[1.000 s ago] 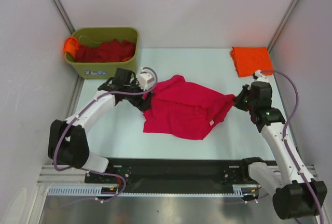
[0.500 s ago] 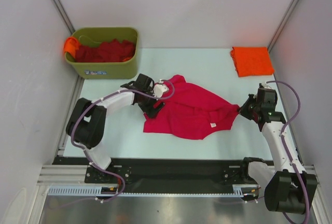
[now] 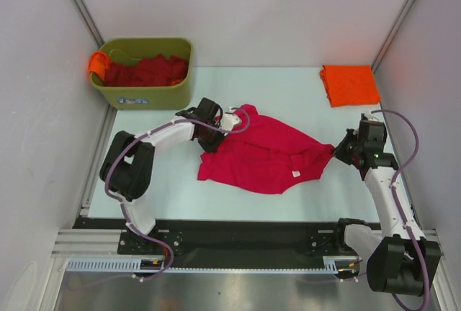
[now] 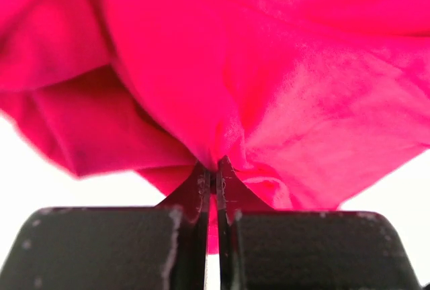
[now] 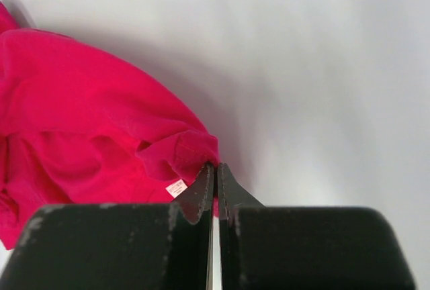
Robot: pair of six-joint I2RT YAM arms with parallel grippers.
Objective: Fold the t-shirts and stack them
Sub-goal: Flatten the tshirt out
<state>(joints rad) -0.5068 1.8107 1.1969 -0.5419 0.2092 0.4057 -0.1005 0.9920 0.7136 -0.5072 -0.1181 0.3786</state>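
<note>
My left hand [image 4: 215, 172] pinches the left edge and my right hand [image 5: 215, 169] the right tip of the crimson-pink t-shirt [image 3: 259, 156] — crumpled mid-frame on the counter [image 3: 288, 88] — so I should draw them apart evenly and low to flatten it.

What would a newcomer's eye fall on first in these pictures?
A rumpled pink tee sprawls mid-table, pinched at its left edge by the left gripper and at its right tip by the right gripper. A folded orange tee lies in the far right corner. An olive bin of dark red tees stands far left.
</note>
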